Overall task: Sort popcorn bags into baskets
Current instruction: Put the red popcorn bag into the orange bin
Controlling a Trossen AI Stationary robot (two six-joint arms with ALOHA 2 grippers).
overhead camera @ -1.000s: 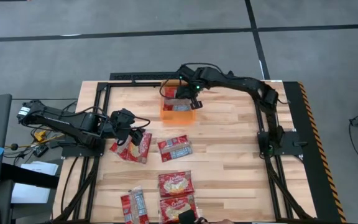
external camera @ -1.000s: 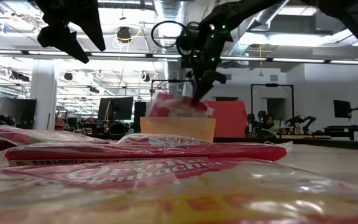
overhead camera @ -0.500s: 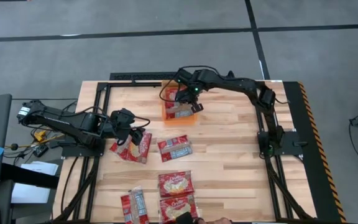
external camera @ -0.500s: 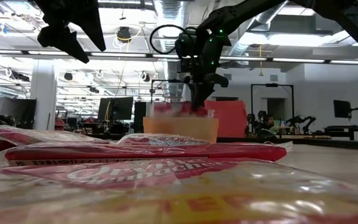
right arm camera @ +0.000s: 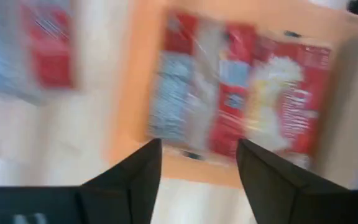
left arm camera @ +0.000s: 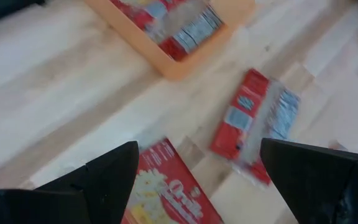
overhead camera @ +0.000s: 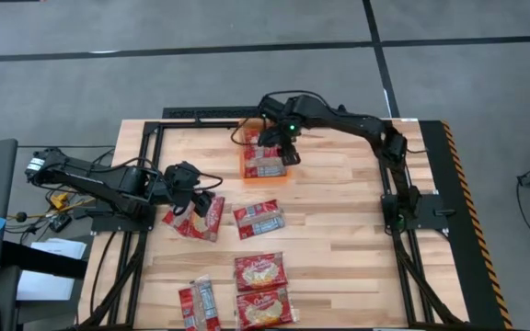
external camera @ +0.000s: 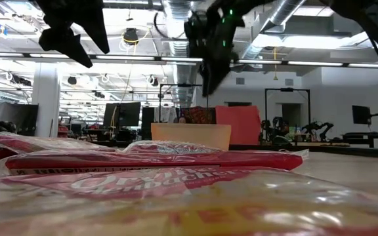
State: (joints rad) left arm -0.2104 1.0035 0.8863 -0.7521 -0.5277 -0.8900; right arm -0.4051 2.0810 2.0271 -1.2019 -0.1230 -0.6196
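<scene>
The orange basket (overhead camera: 264, 165) sat toward the far side of the table, and everything else lay out from it. Two popcorn bags (overhead camera: 267, 164) lay flat inside it, filling most of its floor. The right gripper (overhead camera: 281, 145) hung well above the basket's right side, fingers apart and holding nothing. The left gripper (overhead camera: 194, 198) hovered off to the basket's near left, its fingers spread wide, over a red packet (overhead camera: 198, 218) lying picture-up.

These packets looked light, flat and crinkly, wrapped in glossy film that I judged would slip under a hard pinch. The soft film would bend, so a grip across a short edge or corner seemed safest to me, lifting it clear of the wood.

Another packet (overhead camera: 259, 217) lay just nearer than the basket, and three more (overhead camera: 260, 272) sat well away at the near edge. Bare wood stretched to the basket's right, leaving room to swing. The basket walls were low, but space inside looked tight for more.
</scene>
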